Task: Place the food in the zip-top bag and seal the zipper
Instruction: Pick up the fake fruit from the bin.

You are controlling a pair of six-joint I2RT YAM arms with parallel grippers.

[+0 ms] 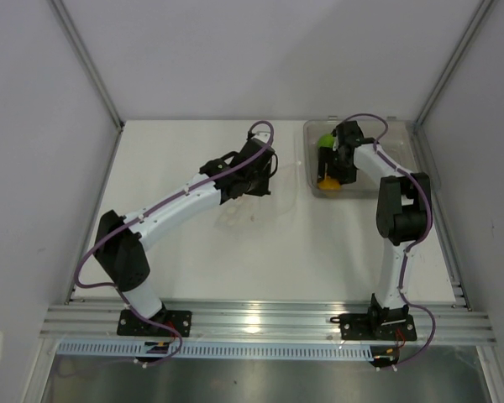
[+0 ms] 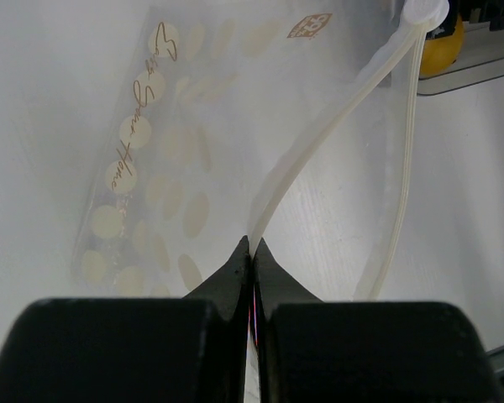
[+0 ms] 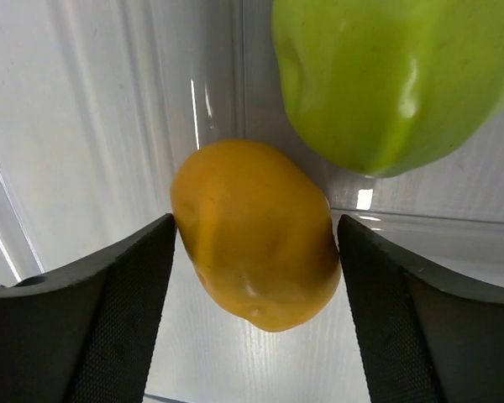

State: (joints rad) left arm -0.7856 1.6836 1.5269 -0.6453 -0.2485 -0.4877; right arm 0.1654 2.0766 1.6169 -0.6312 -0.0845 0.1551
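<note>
The zip-top bag [image 2: 176, 143] is clear with pale dots and lies on the white table, faintly seen in the top view [image 1: 235, 211]. My left gripper [image 2: 253, 248] is shut on the bag's mouth edge at the zipper [image 2: 319, 143], which lifts away in two strips, so the mouth gapes. My right gripper [image 3: 254, 222] is open inside the clear tray [image 1: 312, 189], its jaws on either side of the orange piece [image 3: 252, 235]. A lime-green piece [image 3: 395, 75] lies just beyond it. The second green piece is hidden.
The tray stands at the back right of the table, with the right arm reaching down into it [image 1: 336, 168]. Its wall [image 3: 109, 126] is close on the left of my right fingers. Grey enclosure walls surround the table.
</note>
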